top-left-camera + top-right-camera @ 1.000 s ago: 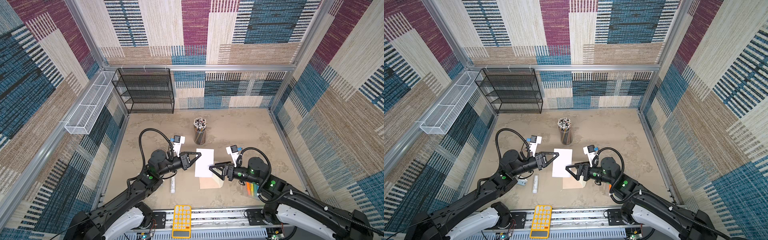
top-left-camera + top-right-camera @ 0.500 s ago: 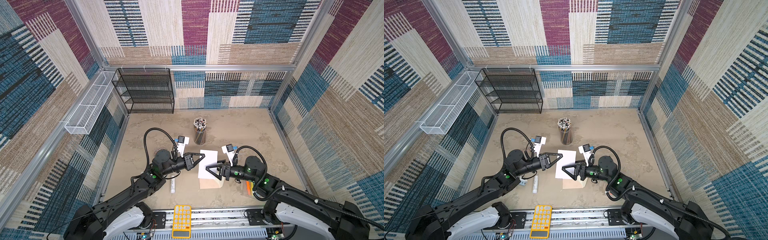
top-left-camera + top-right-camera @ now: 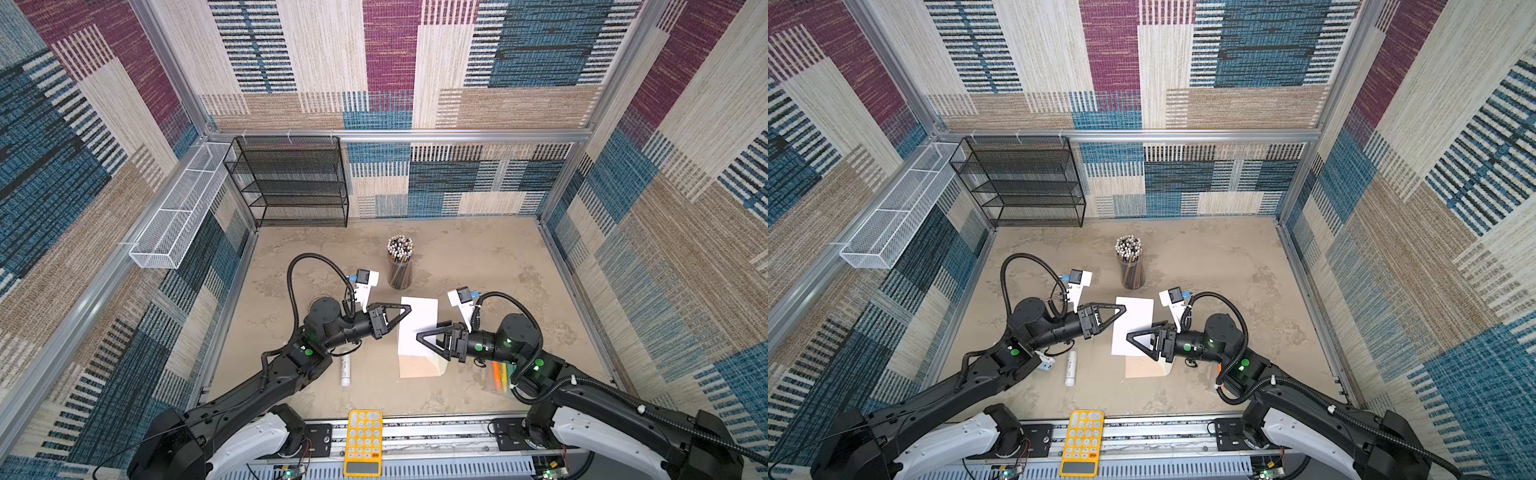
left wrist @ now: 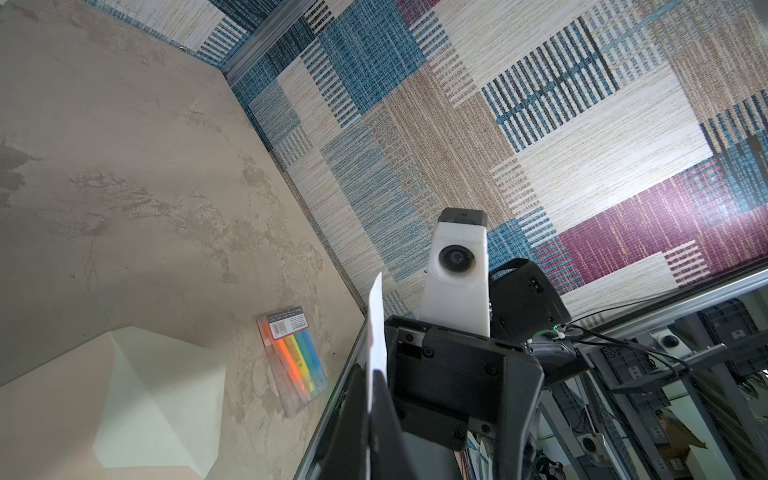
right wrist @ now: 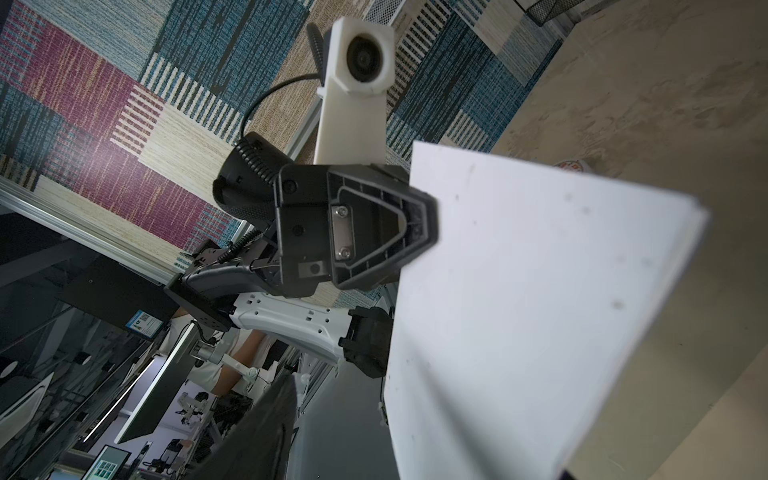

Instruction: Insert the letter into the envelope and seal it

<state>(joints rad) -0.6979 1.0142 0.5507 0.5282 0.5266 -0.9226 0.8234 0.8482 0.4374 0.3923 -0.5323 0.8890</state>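
your left claw (image 3: 409, 308) is clamped shut on one edge of the white creased paper letter (image 3: 419, 316). it holds the sheet raised over the open peach-tan paper envelope (image 3: 415, 368), likely for sliding in. the right claw (image 3: 419, 337) sits at the opposite edge, probably to steady it; it is a bit over half open; you cannot tell if its gap is changing.

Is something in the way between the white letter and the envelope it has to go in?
Nothing lies between them. The left gripper holds the letter in the air, partly over the envelope, whose flap is open. Only the right gripper is near, at the letter's other edge, above the flap.
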